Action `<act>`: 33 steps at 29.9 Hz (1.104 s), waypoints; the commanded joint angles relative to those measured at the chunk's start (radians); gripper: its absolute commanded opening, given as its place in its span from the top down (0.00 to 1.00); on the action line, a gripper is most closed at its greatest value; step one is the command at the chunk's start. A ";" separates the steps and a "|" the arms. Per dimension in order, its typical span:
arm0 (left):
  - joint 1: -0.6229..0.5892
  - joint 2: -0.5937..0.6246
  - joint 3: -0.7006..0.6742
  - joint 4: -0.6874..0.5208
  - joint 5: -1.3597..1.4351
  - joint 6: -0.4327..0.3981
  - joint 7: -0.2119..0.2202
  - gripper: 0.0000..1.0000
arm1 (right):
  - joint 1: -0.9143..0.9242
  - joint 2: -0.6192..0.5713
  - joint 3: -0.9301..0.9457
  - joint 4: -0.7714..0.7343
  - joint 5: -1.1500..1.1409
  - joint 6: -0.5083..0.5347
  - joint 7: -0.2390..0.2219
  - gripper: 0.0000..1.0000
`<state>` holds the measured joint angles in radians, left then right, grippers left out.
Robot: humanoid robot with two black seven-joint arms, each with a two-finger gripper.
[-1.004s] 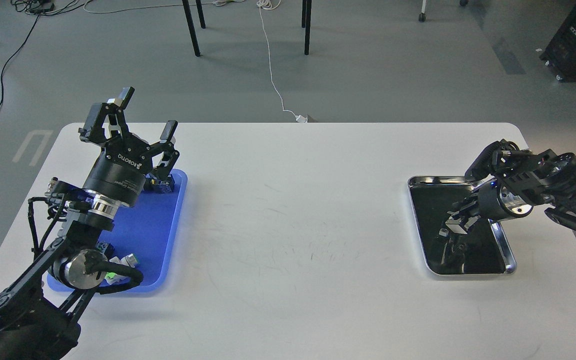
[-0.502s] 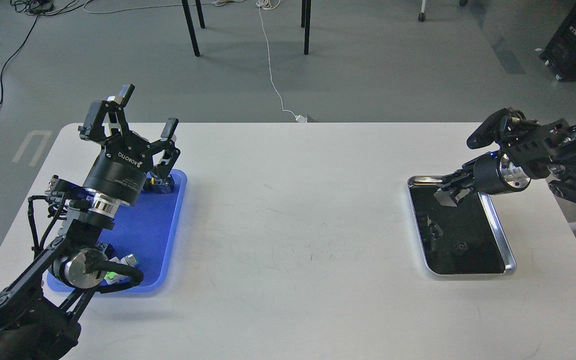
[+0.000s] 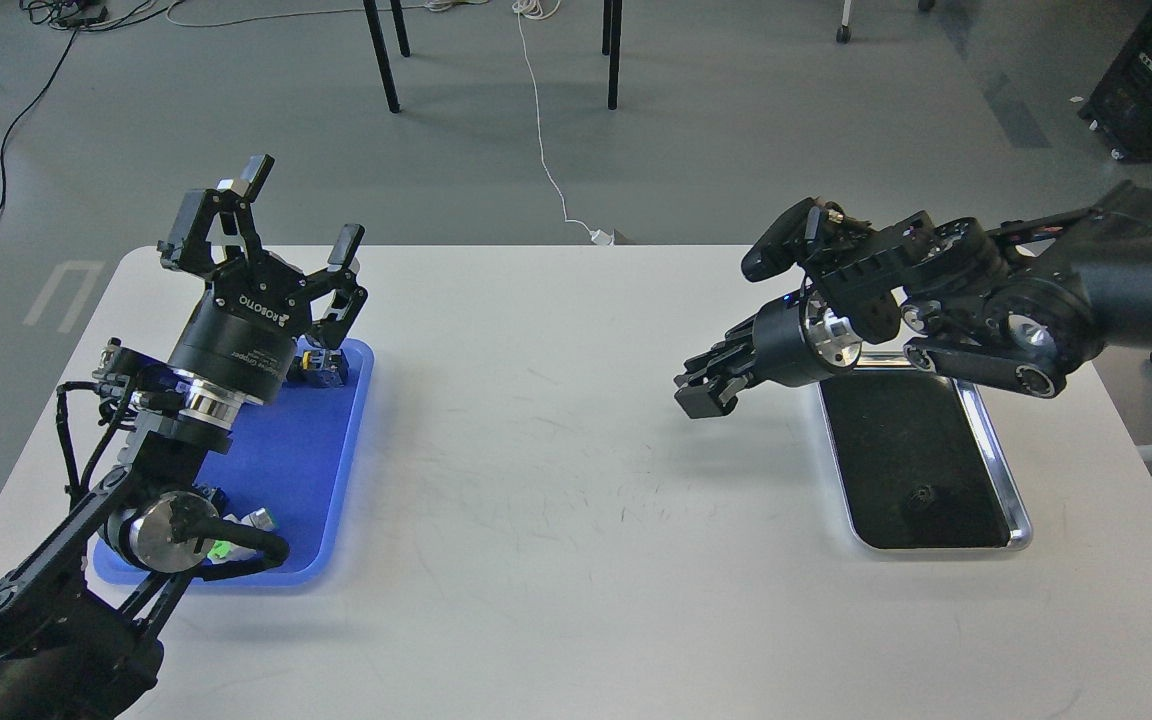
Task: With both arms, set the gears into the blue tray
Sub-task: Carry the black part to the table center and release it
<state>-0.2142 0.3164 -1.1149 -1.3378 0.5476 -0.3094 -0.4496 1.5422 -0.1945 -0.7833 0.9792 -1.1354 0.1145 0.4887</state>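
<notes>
The blue tray (image 3: pixel 286 470) lies at the table's left. My left gripper (image 3: pixel 301 210) hangs open above its far end with nothing between its fingers. One small black gear (image 3: pixel 924 493) rests in the silver-rimmed tray (image 3: pixel 998 455) at the right. My right gripper (image 3: pixel 701 392) hovers above the bare table just left of that tray, pointing left. Its fingers look pinched together. Whether a gear sits between them is too small and dark to tell.
Coloured push-button switches lie in the blue tray, one at the far end (image 3: pixel 324 368) and others at the near end (image 3: pixel 241 525), partly behind my left arm. The white table (image 3: pixel 576 480) stretches between the two trays.
My right gripper rose out of the silver-rimmed tray and swung left, past its left rim, over the table. My left gripper stayed open, shifting only slightly.
</notes>
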 commanded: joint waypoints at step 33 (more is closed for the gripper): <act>0.035 0.009 -0.013 0.000 0.002 0.000 0.000 0.02 | -0.169 0.194 -0.093 -0.152 0.152 -0.153 0.000 0.74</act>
<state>-0.1808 0.3263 -1.1275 -1.3376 0.5476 -0.3097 -0.4495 1.3855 0.0001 -0.8758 0.8267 -0.9998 -0.0384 0.4887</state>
